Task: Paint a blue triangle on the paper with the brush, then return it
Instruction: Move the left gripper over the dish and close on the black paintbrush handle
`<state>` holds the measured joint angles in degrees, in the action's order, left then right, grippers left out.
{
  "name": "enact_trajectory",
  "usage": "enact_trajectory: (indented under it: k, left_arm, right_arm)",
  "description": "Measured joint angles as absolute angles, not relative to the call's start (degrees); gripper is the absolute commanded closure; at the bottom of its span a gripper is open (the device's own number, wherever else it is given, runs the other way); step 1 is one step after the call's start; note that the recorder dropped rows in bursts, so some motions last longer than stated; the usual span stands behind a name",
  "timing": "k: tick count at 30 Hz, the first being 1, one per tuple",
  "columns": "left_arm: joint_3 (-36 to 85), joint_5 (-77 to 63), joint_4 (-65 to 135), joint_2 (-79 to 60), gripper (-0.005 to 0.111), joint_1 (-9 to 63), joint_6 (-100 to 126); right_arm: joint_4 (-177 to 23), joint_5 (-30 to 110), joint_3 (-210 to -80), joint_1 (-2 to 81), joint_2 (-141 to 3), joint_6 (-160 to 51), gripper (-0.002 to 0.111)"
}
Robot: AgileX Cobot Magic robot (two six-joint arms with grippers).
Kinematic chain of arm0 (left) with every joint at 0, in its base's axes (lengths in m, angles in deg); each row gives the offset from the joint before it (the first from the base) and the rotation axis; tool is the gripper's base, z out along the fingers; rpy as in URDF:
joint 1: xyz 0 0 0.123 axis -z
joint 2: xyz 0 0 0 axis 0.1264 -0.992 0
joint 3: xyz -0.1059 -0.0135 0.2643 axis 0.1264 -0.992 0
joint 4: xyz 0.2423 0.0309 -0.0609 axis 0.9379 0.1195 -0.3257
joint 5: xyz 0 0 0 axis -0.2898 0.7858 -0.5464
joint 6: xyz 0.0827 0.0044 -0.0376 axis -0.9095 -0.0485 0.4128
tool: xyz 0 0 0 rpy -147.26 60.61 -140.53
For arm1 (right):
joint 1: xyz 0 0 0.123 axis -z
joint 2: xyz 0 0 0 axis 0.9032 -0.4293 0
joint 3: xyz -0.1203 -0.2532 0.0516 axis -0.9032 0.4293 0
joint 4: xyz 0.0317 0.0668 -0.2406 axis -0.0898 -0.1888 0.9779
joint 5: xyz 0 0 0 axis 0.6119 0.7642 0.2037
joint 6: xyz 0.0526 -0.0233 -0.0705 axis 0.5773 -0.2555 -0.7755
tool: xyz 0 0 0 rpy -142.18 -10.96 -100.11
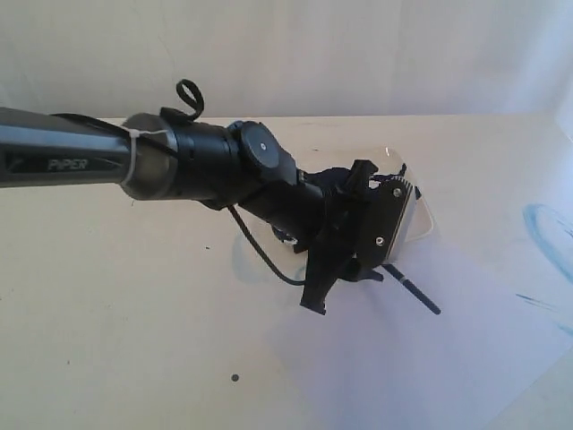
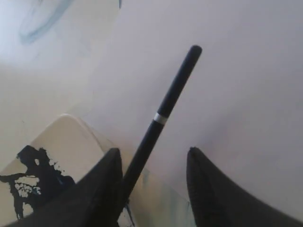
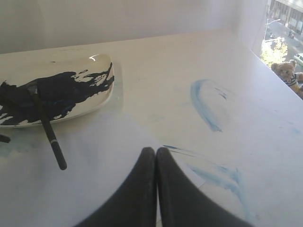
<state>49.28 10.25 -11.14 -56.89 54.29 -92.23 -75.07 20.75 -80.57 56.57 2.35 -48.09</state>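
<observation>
While brush [image 2: 173,94] lies across plate [image 2: 71,124] rim onto paper [image 2: 236,71], left gripper [image 2: 154,151] spread apart around it, right gripper [image 3: 156,150] closed, empty.

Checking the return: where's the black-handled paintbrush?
In the exterior view, right of centre: the black-handled paintbrush rests tip on the paint-blotched white plate, handle on pale paper.

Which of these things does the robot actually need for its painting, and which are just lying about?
For the job: the brush, the paper, the plate of dark blue paint, the left gripper, open around the brush.
Just lying about: the teddy bear, the pale blue smears.
</observation>
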Motion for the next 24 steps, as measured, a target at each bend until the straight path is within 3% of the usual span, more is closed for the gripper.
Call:
enact_trajectory:
  k: [24]
  left_arm:
    - [52.3,-0.2,7.7,-63.3,0.058,55.8,-92.2]
  right_arm:
    - [-75.1,20.8,-80.6,54.9,2.3,-48.1,0.108]
